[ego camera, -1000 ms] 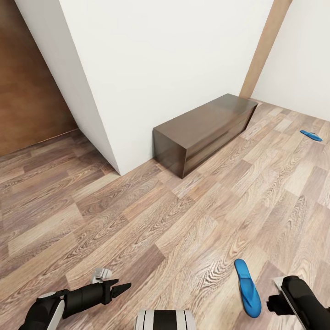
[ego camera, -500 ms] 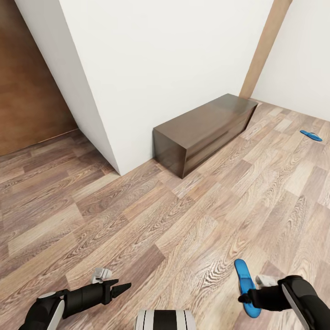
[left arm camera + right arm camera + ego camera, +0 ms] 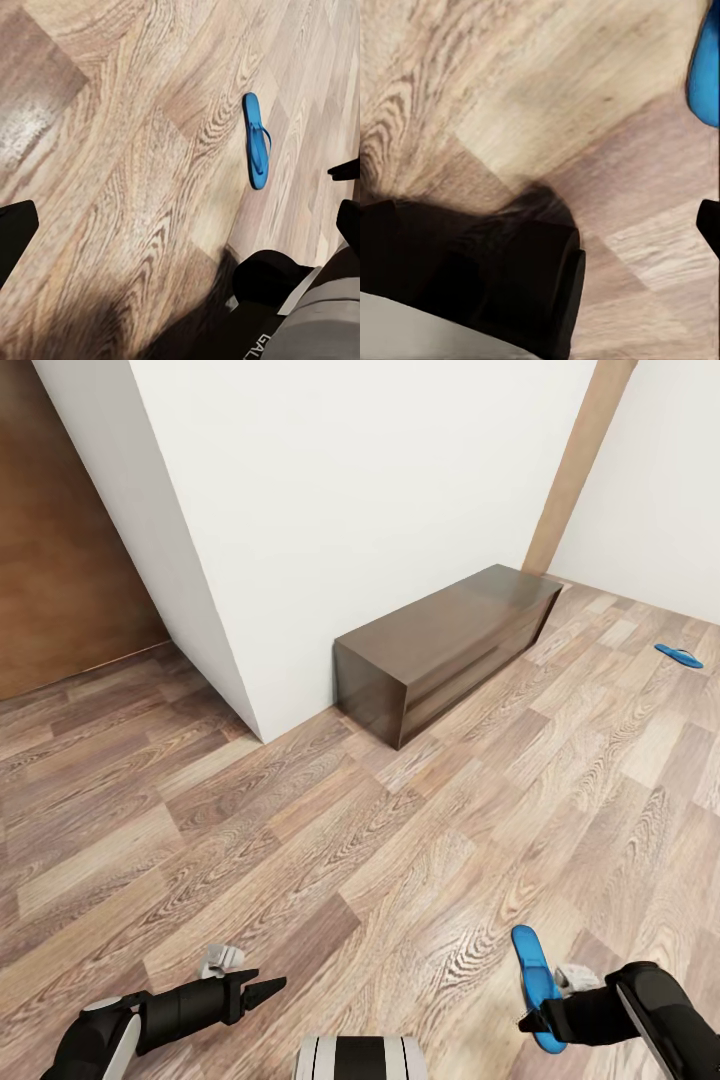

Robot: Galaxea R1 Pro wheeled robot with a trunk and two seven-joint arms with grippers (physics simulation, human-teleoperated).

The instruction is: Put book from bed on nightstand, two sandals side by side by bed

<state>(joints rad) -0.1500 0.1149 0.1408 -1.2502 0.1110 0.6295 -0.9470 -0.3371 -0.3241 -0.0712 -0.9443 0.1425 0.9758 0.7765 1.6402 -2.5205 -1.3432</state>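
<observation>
Sandal (image 3: 536, 980) just left of right claw (image 3: 532, 1020)

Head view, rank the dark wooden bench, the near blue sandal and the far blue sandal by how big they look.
1. Dark wooden bench, largest by far.
2. Near sandal, beside the right gripper.
3. Far sandal, smallest, though only distance shrinks it; the two sandals are probably alike in size.

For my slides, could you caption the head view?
Right gripper beside near blue sandal on wood floor; second sandal far off.

Near sandal (image 3: 537, 982) partly behind right end effector (image 3: 540, 1020).
</observation>
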